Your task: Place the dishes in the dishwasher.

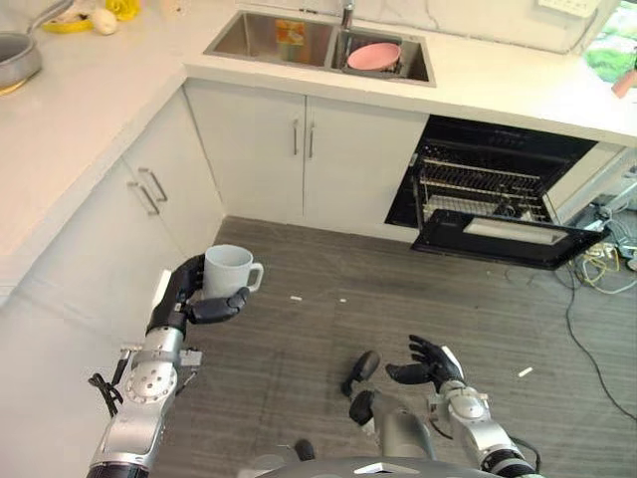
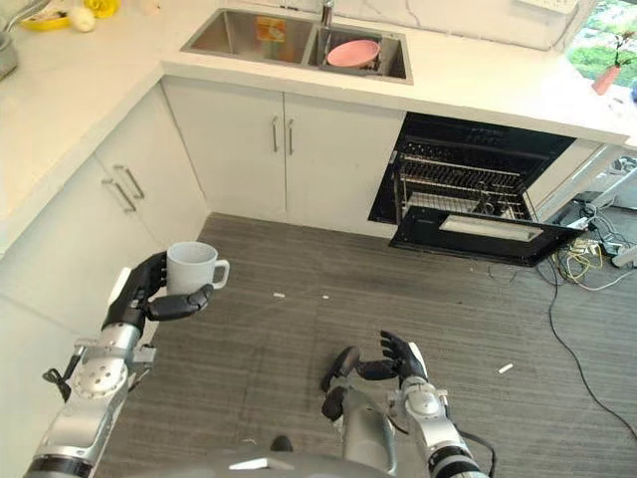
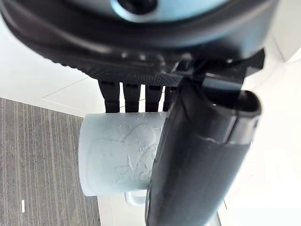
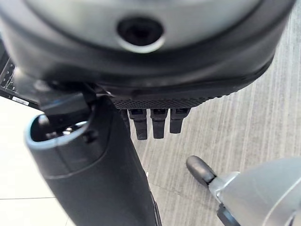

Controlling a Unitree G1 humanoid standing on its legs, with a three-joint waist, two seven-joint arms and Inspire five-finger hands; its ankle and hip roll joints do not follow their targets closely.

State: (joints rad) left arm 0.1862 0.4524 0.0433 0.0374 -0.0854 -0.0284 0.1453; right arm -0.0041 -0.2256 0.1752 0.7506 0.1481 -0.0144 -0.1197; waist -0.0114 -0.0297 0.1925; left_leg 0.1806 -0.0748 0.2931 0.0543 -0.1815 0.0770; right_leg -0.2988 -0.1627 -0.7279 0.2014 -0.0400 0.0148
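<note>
- Mug point(image 1: 230, 271): one, pale grey-white, held above the grey floor point(image 1: 318, 329) beside the white corner cabinets point(image 1: 149, 199).
- Mug stands upright in the head views, mouth up, long axis vertical; its handle points toward the robot's right, away from the palm.
- Markings: the left wrist view shows a faint raised line drawing on the mug's wall point(image 3: 136, 150); no readable writing.
- Left hand point(image 1: 184, 294): fingers behind the mug, thumb across its front, clamped on it.
- Right hand point(image 1: 428, 363): low over the floor, fingers loosely spread, holding nothing.
- Dishwasher point(image 1: 498, 189): one, under the counter, door point(image 1: 513, 239) dropped open, wire rack point(image 1: 478, 189) visible inside; well apart from the mug.
- Sink point(image 1: 318, 45): two basins; one pink bowl point(image 1: 374, 55) in the basin nearer the dishwasher.
</note>
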